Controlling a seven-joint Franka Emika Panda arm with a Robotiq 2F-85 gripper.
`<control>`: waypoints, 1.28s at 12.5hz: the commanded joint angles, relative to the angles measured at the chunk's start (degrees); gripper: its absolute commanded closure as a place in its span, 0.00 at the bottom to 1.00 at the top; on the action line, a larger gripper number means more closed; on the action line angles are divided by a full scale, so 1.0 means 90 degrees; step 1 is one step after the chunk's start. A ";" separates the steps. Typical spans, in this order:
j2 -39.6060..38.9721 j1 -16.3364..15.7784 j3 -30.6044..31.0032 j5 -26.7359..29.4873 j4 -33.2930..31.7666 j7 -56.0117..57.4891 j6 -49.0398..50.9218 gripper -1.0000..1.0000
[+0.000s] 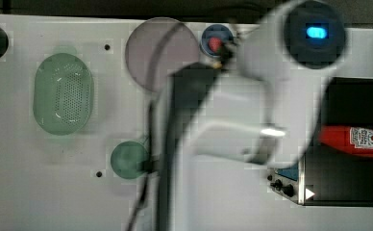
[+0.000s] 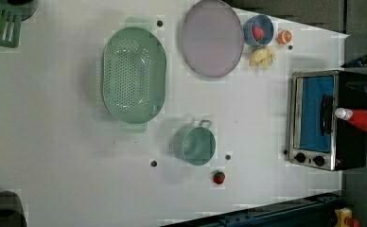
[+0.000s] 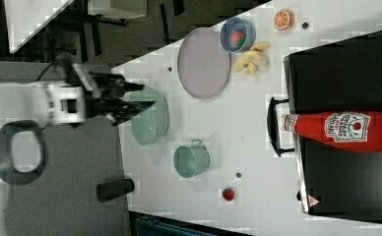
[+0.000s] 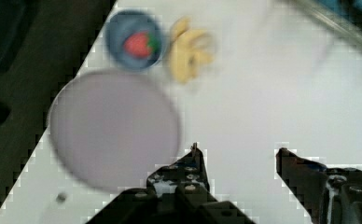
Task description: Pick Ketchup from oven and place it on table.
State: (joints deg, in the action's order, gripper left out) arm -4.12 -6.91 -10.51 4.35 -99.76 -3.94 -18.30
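Red ketchup (image 3: pixel 344 131) lies on its side across black oven (image 3: pixel 349 73) top; gripper (image 4: pixel 237 156) jaws spread, empty, over white table (image 2: pixel 54 142).

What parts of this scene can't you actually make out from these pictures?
- Part of oven front: in the top view, the blurred arm covers it.
- Oven's inside: in the left view, the bluish glass door hides it.
- Ketchup label's small print: too small in the right view.
- Bananas: blurred in the wrist view.
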 commanded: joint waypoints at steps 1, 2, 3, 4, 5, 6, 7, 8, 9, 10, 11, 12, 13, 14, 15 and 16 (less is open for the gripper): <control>-0.0119 -0.0094 0.0285 0.0057 -0.0676 0.0087 0.0065 0.40; -0.0116 -0.0085 0.0263 0.0025 -0.1042 0.0087 -0.0185 0.40; -0.0117 -0.0075 0.0247 -0.0050 -0.1328 0.0087 -0.0513 0.40; -0.0118 -0.0075 0.0231 -0.0161 -0.1687 0.0087 -0.0929 0.40; -0.0124 -0.0074 0.0207 -0.0215 -0.2069 0.0087 -0.1296 0.40; -0.0134 -0.0072 0.0178 -0.0215 -0.2361 0.0087 -0.1588 0.40; -0.0156 -0.0068 0.0144 -0.0215 -0.2608 0.0087 -0.1898 0.40; -0.0183 -0.0068 0.0114 -0.0215 -0.2834 0.0087 -0.2189 0.40; -0.0220 -0.0067 0.0094 -0.0215 -0.3045 0.0087 -0.2427 0.40; -0.0271 -0.0067 0.0090 -0.0215 -0.3223 0.0087 -0.2623 0.40; -0.0406 -0.0066 0.0079 -0.0215 -0.3405 0.0087 -0.2873 0.40; -0.0662 -0.0066 0.0054 -0.0215 -0.3521 0.0087 -0.3214 0.40; -0.1100 -0.0065 0.0025 -0.0214 -0.3563 0.0087 -0.3647 0.40; -0.1300 -0.0066 0.0025 -0.0209 -0.3561 0.0087 -0.3804 0.40; -0.1555 -0.0066 0.0026 -0.0209 -0.3570 0.0087 -0.3993 0.38; -0.1676 -0.0066 0.0027 -0.0209 -0.3579 0.0087 -0.4151 0.31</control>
State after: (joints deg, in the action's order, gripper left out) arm -21.29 -6.17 -9.25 3.68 -132.83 -3.94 -56.43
